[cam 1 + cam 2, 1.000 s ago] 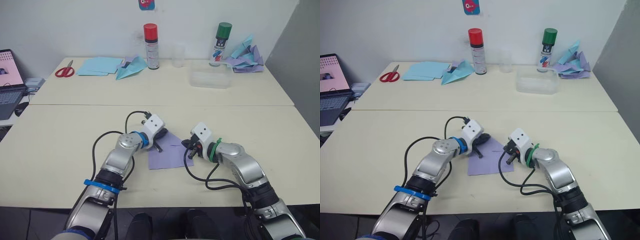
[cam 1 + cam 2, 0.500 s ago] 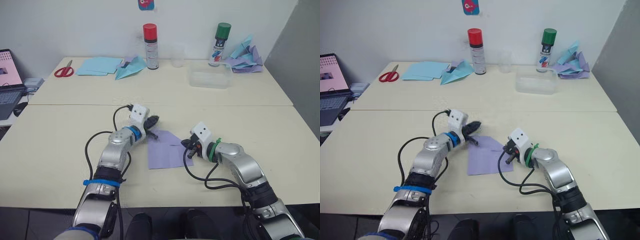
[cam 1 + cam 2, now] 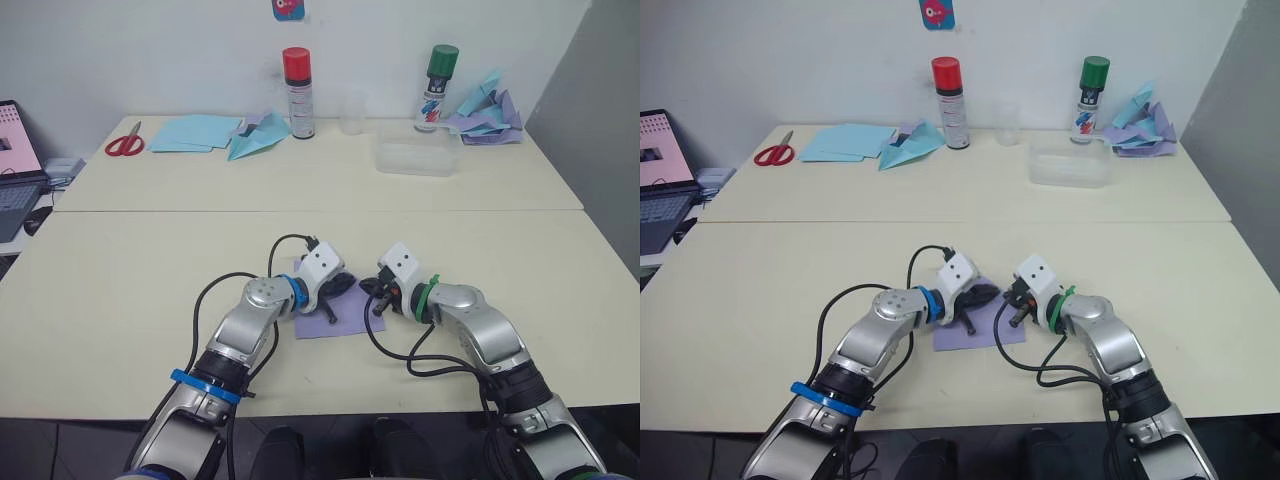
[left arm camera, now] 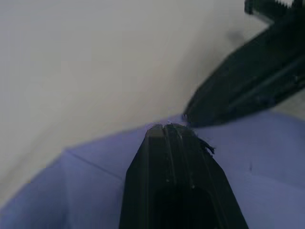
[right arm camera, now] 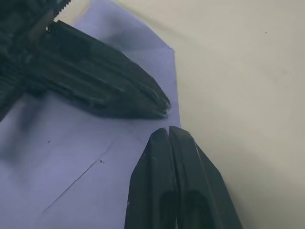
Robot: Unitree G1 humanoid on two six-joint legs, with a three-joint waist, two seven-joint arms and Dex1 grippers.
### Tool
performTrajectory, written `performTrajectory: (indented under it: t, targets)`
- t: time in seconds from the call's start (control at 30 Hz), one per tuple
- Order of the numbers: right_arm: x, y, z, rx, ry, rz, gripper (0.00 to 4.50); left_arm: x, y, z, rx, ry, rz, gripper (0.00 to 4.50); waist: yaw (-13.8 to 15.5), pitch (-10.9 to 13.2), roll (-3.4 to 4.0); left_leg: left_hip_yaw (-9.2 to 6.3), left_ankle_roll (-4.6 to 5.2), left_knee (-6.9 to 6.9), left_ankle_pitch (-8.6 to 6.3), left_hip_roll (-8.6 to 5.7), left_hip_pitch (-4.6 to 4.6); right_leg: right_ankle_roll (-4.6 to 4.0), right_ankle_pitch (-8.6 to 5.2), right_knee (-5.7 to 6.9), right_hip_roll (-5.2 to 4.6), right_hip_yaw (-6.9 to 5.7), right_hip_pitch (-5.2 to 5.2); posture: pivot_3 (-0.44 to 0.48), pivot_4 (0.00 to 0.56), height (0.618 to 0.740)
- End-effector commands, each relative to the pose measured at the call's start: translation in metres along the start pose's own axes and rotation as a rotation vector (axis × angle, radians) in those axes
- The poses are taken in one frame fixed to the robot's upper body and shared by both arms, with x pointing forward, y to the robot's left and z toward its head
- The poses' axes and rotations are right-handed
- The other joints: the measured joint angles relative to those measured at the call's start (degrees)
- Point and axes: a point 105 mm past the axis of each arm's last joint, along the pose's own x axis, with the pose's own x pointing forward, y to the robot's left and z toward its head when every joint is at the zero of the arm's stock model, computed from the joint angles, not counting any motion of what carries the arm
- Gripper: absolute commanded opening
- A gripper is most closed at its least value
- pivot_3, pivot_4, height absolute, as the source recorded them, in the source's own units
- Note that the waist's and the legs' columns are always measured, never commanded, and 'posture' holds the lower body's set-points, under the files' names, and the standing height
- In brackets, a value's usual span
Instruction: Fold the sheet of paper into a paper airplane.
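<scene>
The sheet of paper [image 3: 352,322], pale lavender with faint creases, lies flat on the near table between my two arms. My left gripper [image 3: 348,288] is shut and lies low over the sheet's far part, its tip pointing at the right gripper. In the left wrist view the left fingers [image 4: 164,143] press on the purple sheet [image 4: 71,191]. My right gripper [image 3: 373,294] is shut too, its tip at the sheet's right edge, almost meeting the left one. In the right wrist view its fingers [image 5: 162,157] rest on the paper [image 5: 71,157] by the left gripper's fingers [image 5: 105,86].
On the far table stand a red-capped spray can [image 3: 297,78], a green-capped can [image 3: 436,75], a clear cup [image 3: 350,113] and a clear plastic box [image 3: 419,158]. Light blue sheets [image 3: 198,131], a blue paper plane [image 3: 258,135], scissors [image 3: 126,142] and a crumpled paper heap [image 3: 488,105] lie there too.
My left gripper swung out to the sheet's far left corner, then came back right over the sheet, ending close to the right gripper. The right gripper has hardly moved.
</scene>
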Motion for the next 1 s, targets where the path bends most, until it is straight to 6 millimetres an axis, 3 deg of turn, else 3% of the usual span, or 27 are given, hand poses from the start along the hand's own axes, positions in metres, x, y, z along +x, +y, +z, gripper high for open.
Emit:
performTrajectory:
  t: [0.03,0.17,0.27,0.4,0.47,0.67,0.77,0.83,1.0]
  targets:
    - [0.004,0.002,0.01,-0.03,-0.038,0.028,0.03,-0.003,0.007,-0.012,-0.016,0.049,0.021,0.0,0.0,0.0,0.0,0.02,0.0,0.0,0.0,0.0,0.0,0.0,0.0,0.0,0.0,0.02,0.0,0.0,0.15,0.74]
    - [0.011,0.001,0.02,-0.03,-0.075,0.032,0.03,-0.004,0.004,-0.022,-0.042,0.065,-0.003,0.0,0.0,0.0,0.0,0.1,0.0,0.0,0.0,-0.01,-0.02,0.01,0.0,-0.03,0.01,0.11,-0.02,0.0,0.15,0.74]
    - [0.019,0.003,0.009,-0.048,-0.013,0.05,0.03,-0.004,0.004,-0.019,-0.042,0.041,0.001,0.0,0.0,0.0,0.0,0.16,0.0,0.0,0.0,-0.01,-0.01,0.02,0.01,-0.03,0.0,0.18,-0.03,0.0,0.15,0.74]
    - [0.02,0.006,-0.003,-0.047,0.046,0.06,0.03,-0.01,0.021,0.001,-0.064,-0.071,0.091,0.0,0.0,0.0,0.0,0.17,0.0,0.0,0.0,-0.02,-0.01,0.02,0.01,-0.03,0.0,0.22,-0.03,0.0,0.15,0.74]
    - [0.021,0.006,-0.003,-0.042,0.042,0.059,0.03,-0.028,0.037,0.021,-0.17,-0.208,0.175,0.0,0.0,0.0,0.0,0.18,0.0,0.0,0.0,0.0,-0.01,0.03,0.02,-0.02,0.01,0.24,-0.04,0.0,0.15,0.74]
    - [0.022,0.007,-0.003,-0.037,0.039,0.063,0.0,-0.075,0.051,0.032,-0.381,-0.329,0.231,1.69,-0.2,0.0,0.0,0.17,0.0,-0.01,-0.01,0.04,-0.02,0.03,0.02,-0.02,0.03,0.24,-0.06,0.0,0.15,0.74]
    - [0.023,0.01,-0.001,-0.027,0.027,0.079,0.0,-0.096,0.042,0.015,-0.498,-0.286,0.214,2.63,-0.4,0.0,0.01,0.2,-0.01,-0.02,-0.01,0.03,0.0,0.03,0.02,-0.03,0.02,0.31,-0.06,0.0,0.15,0.74]
    - [0.024,0.012,0.001,-0.023,0.021,0.09,0.0,-0.098,0.029,0.004,-0.568,-0.252,0.165,3.27,-0.4,0.0,0.0,0.19,-0.01,-0.03,-0.01,0.03,0.0,0.03,0.01,-0.04,0.01,0.3,-0.06,0.0,0.15,0.74]
    - [0.026,0.015,0.001,-0.024,0.02,0.099,0.0,-0.087,0.029,-0.016,-0.582,-0.196,0.212,3.27,-0.1,0.0,-0.04,0.15,-0.01,-0.02,-0.01,-0.02,0.0,0.04,0.03,-0.03,0.01,0.32,-0.04,0.0,0.15,0.74]
